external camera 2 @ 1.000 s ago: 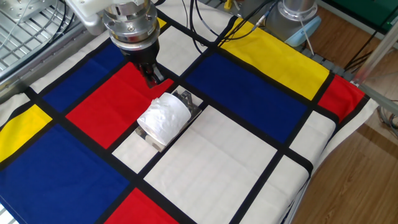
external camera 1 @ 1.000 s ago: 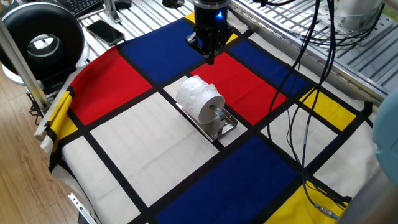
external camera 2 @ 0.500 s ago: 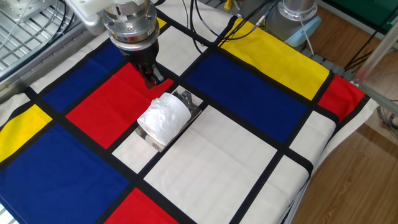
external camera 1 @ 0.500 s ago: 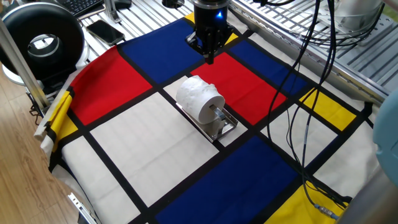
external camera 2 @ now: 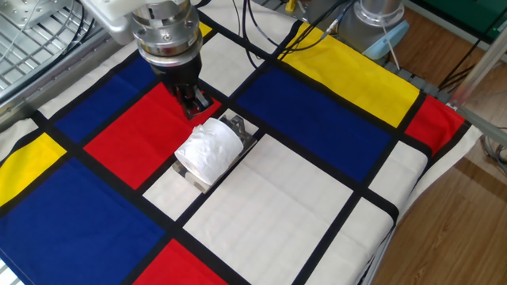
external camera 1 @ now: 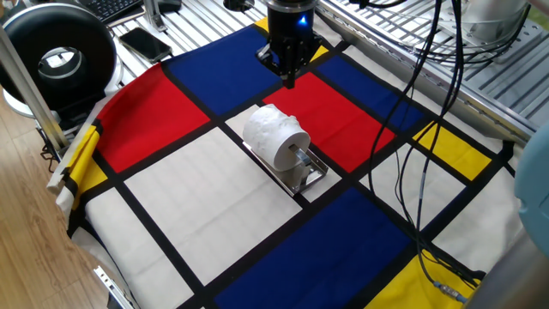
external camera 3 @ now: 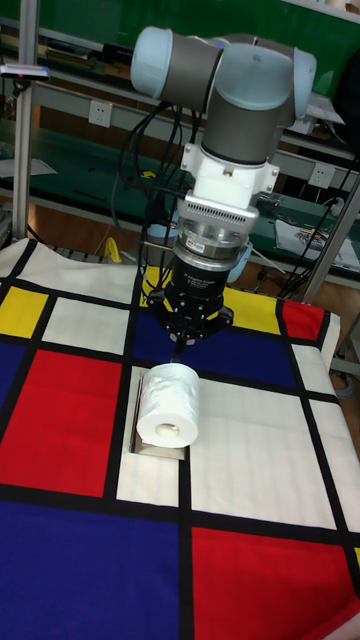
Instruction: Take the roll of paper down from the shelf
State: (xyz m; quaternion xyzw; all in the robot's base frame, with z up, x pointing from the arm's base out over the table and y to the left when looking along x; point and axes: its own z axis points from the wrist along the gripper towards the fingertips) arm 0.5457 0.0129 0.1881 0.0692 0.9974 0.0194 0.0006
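Observation:
The white embossed roll of paper sits on the peg of the shelf, a small shiny metal holder lying in the middle of the coloured checked cloth. My gripper hangs above the roll, pointing straight down. Its fingers meet in a point with nothing between them. A clear gap separates the fingertips from the roll's top. The peg's tip shows at the roll's hollow core.
A large black reel and a phone lie beyond the cloth's edge at the back left. Black cables trail across the cloth on the right. The arm's base stands at the far edge.
The gripper has stayed in place in the other fixed view. Roll and holder have not moved.

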